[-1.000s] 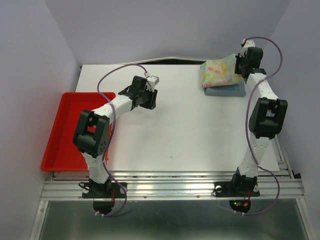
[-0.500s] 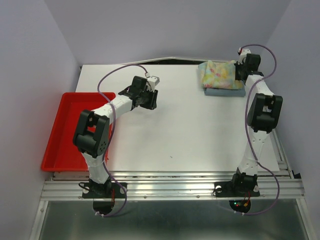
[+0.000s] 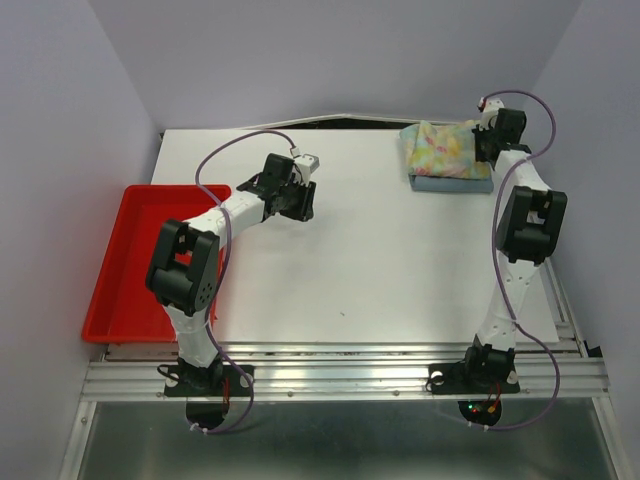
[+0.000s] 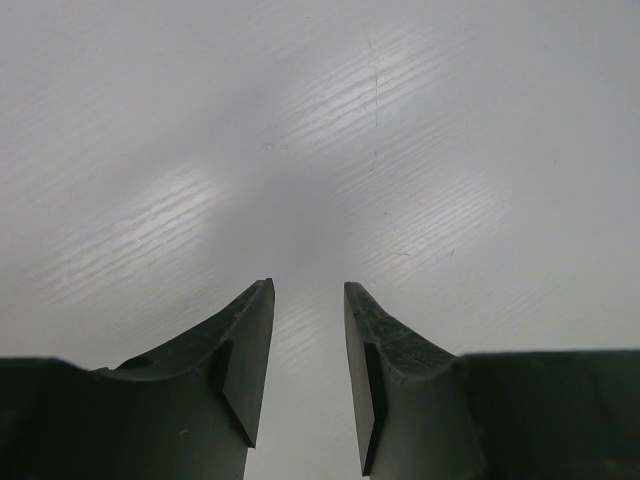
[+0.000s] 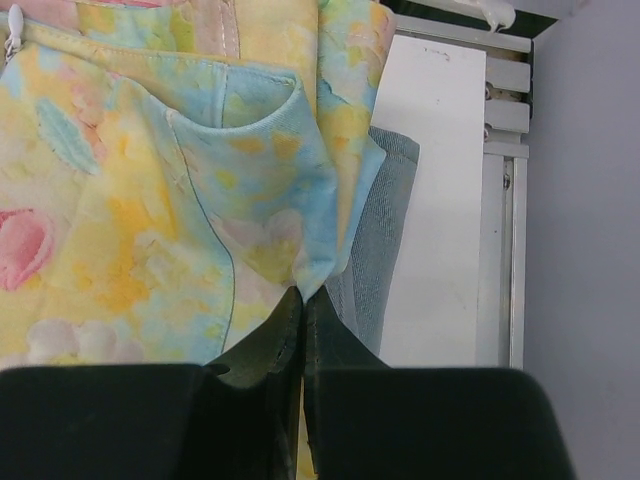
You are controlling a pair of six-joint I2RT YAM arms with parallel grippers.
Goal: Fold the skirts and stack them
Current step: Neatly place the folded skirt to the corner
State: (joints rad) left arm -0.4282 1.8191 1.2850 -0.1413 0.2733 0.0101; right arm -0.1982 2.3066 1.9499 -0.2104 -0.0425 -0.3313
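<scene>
The floral skirt in pastel yellow, pink and green lies folded on top of the folded light blue denim skirt at the table's far right. In the right wrist view the floral skirt fills the left half or so of the frame, with a strip of denim skirt showing beneath its right edge. My right gripper is shut, pinching a corner of the floral cloth; from above it sits at the pile's right edge. My left gripper hovers open over bare table with nothing between its fingers, left of centre.
A red tray sits at the table's left edge. The white table ends just right of the skirt pile, where metal rails run beside a lilac wall. A dark gap lies behind the table's far edge.
My right gripper has moved down and slightly to the front, drawing the floral skirt flatter and squarer over the denim one. The left arm has not moved.
</scene>
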